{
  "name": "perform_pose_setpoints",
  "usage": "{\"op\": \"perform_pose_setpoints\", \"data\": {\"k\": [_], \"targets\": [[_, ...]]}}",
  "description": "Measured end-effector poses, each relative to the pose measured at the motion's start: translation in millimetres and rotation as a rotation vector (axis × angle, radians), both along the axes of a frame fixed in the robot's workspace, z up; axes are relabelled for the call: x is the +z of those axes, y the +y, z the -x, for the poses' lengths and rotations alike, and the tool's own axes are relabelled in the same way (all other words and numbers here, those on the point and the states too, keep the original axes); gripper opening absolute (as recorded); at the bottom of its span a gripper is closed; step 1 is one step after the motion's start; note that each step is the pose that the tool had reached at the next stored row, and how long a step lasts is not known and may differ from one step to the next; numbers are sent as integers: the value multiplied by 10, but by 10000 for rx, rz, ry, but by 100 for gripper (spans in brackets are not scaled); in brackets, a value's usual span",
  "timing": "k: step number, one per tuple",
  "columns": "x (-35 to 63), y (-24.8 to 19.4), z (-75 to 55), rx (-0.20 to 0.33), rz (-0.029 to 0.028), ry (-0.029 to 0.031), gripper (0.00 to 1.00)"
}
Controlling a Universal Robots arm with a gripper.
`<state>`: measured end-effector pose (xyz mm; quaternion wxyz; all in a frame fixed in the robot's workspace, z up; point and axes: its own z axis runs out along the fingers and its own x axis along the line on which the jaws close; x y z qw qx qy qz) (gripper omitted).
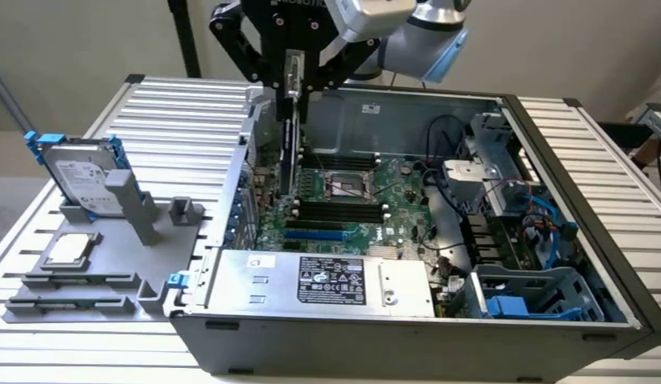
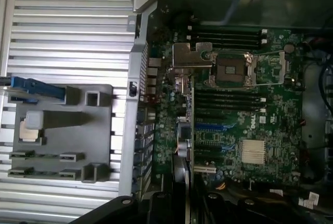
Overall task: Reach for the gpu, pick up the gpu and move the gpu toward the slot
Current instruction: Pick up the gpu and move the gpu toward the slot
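My gripper [image 1: 292, 80] hangs above the open computer case [image 1: 586, 240], shut on the gpu [image 1: 291, 148]. The gpu shows edge-on as a thin dark card hanging straight down between the fingers. Its lower end is just above the motherboard [image 1: 358, 204], close to the case wall on the exterior view's left. In the wrist view the gpu [image 2: 186, 146] runs as a slim dark strip from the gripper [image 2: 179, 203] to its silver metal bracket [image 2: 188, 57]. The blue expansion slot [image 1: 314, 236] [image 2: 210, 127] lies on the board beside the card's line.
A grey fixture [image 1: 117, 264] on the exterior view's left holds a silver hard drive with blue rails [image 1: 83, 180] and a small square silver chip [image 1: 72, 250]. The power supply [image 1: 320, 280] fills the case's near side. Cables and a drive cage [image 1: 534, 292] crowd the right.
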<state>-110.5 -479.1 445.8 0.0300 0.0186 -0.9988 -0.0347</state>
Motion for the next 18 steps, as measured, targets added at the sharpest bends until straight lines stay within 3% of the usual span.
{"op": "perform_pose_setpoints", "data": {"k": [4,13,18], "targets": [[-34,66,-178,0,4,0,26],[-146,266,-536,0,60,-1,26],[-216,349,-644,0,90,0,26]]}}
